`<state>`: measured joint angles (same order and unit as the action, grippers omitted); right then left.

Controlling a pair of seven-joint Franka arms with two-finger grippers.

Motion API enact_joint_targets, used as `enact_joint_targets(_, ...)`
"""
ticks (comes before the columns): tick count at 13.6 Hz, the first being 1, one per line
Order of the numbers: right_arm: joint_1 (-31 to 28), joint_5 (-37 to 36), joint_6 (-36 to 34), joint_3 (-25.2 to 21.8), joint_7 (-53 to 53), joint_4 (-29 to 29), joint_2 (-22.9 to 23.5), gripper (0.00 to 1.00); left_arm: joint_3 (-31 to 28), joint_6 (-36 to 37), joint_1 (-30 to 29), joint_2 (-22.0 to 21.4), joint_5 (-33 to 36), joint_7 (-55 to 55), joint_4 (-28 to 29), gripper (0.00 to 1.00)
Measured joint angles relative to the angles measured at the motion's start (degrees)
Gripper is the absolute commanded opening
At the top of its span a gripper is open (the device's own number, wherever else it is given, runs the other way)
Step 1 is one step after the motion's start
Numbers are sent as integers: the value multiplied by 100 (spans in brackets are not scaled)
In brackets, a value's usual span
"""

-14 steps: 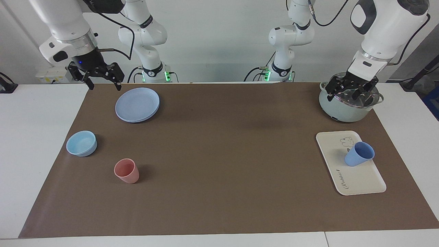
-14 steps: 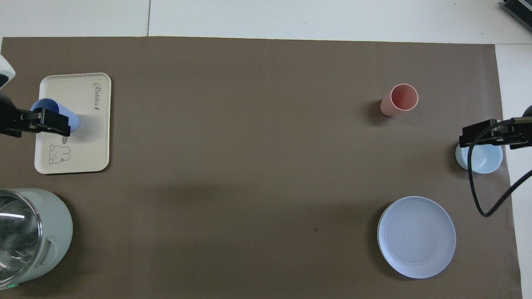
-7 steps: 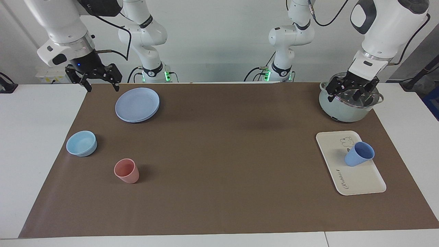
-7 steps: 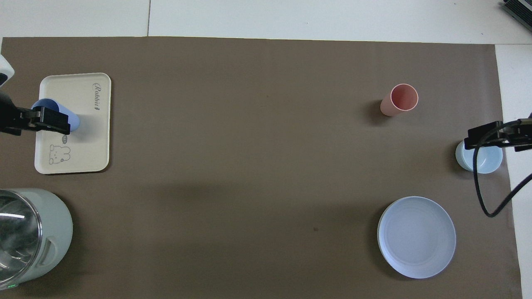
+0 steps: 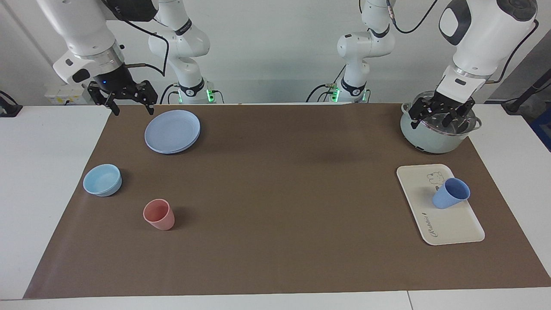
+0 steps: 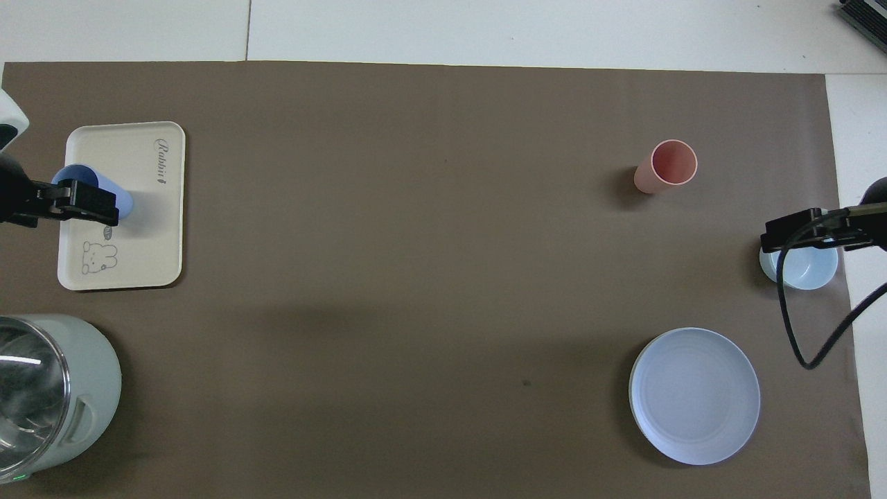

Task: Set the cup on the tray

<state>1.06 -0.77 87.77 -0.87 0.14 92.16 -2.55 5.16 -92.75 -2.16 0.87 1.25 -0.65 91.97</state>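
The periwinkle-blue cup [image 5: 450,193] stands upright on the cream rabbit-print tray [image 5: 447,224], near the tray's edge toward the left arm's end of the desk [image 5: 275,301]. The tray lies on the brown mat [image 5: 275,215], farther from the robots than the pale green pot [image 5: 430,137] with its glass lid. The left hand [image 5: 440,115] hangs in the air, fingers spread and holding nothing (well apart from the cup). The right hand [image 5: 128,101] hovers, also open and empty, over the mat at the same end as the round blue plate [image 5: 172,131]. Farther from the robots sit a light-blue bowl [image 5: 102,180] and a salmon-pink cup [image 5: 159,214].
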Motion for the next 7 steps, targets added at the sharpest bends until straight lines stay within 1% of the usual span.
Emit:
enact_joint_targets(4, 1, 0, 0, 0, 8, 6, -1, 100, 8, 16, 6, -28, 0, 1, -22, 100)
enact_joint_targets(7, 1, 0, 0, 0, 9, 11, -1, 100, 34, 240, 20, -88, 0, 1, -214, 100)
